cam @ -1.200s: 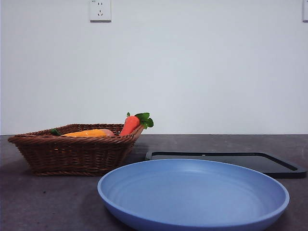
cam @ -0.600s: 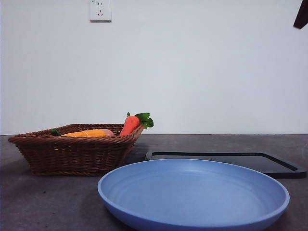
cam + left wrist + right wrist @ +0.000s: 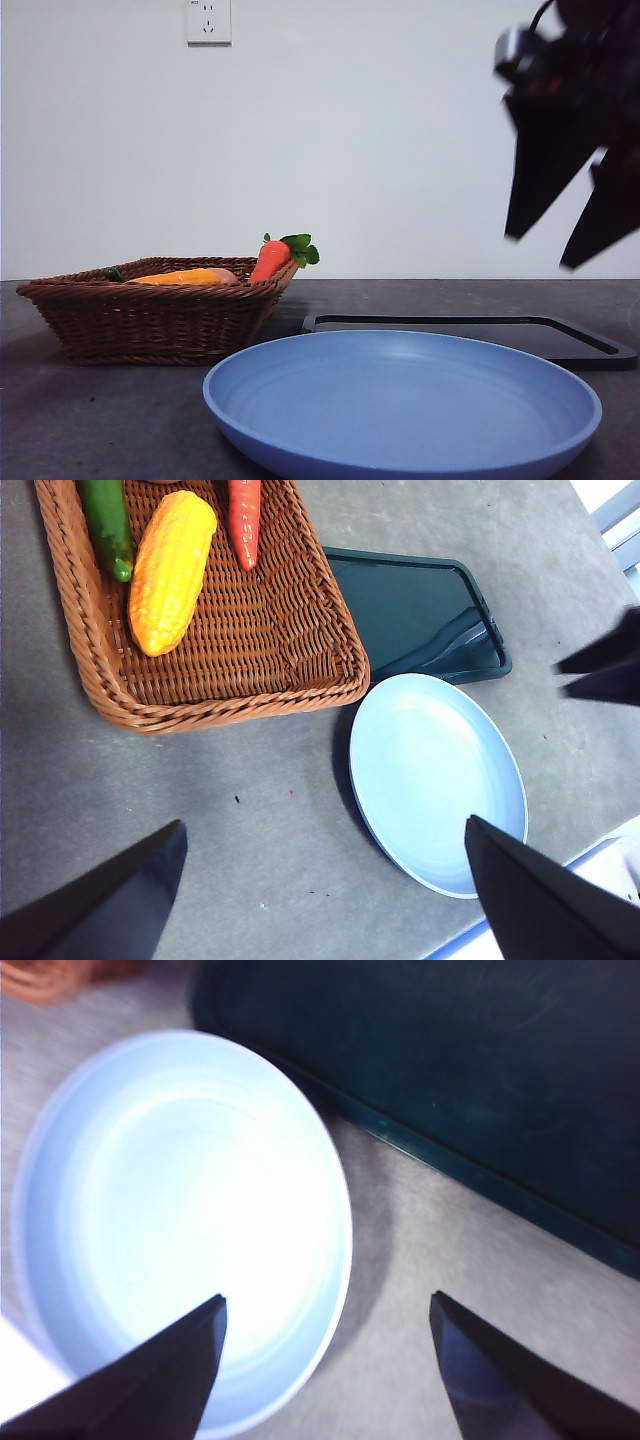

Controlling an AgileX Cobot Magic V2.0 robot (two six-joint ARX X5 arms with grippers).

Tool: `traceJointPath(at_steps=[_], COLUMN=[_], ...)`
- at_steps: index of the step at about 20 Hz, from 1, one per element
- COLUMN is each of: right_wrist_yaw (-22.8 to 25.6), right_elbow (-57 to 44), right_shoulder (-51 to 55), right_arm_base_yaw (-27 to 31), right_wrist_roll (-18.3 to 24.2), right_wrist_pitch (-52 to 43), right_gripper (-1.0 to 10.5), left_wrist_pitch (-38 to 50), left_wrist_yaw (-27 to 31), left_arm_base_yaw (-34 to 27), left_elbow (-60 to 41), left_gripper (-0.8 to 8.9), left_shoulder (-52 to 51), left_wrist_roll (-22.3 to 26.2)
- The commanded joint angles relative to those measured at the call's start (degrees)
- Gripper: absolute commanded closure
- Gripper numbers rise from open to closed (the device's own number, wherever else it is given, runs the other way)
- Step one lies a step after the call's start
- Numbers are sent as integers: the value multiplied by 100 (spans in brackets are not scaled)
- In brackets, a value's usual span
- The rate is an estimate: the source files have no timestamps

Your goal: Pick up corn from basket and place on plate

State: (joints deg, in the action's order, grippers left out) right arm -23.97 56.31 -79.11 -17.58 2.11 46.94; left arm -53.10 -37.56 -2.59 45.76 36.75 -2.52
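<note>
- Front view: right gripper (image 3: 568,252), jaws spread wide, hangs above black tray (image 3: 470,335); matte blue plate (image 3: 402,405) empty.
- Left wrist view: left gripper (image 3: 320,880) jaws wide; bumpy glossy corn (image 3: 170,570) lies in woven wicker basket (image 3: 300,650).
- Right wrist view: jaws wide over bench (image 3: 400,1290), beside plate.

A red-orange carrot (image 3: 270,260) with green leaves leans up at the far right, its leafy end highest; a green vegetable (image 3: 108,525) lies well to its left, only a dark tip of it showing from the front; a flat black rectangular tray (image 3: 470,338) sits on the grey table (image 3: 90,420), right of centre and farther back; a white wall socket (image 3: 208,21) is mounted high on the pale wall (image 3: 380,150).
</note>
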Motion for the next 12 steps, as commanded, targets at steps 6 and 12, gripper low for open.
traceJointPath(at_steps=[6,12], right_wrist_yaw=[0,0], right_elbow=[81,79], right_shoulder=[-1300,-1725], right_arm_base_yaw=[-332,-378], right_wrist_roll=[-37,-39], right_wrist_pitch=[-564,-772], right_gripper=[632,738], left_wrist_pitch=[177,188], left_wrist_yaw=[-33,-33], left_arm_base_yaw=[4,4], left_elbow=[81,81], left_gripper=[362,362], left_shoulder=[28,28], left_wrist_roll=[-105,-103])
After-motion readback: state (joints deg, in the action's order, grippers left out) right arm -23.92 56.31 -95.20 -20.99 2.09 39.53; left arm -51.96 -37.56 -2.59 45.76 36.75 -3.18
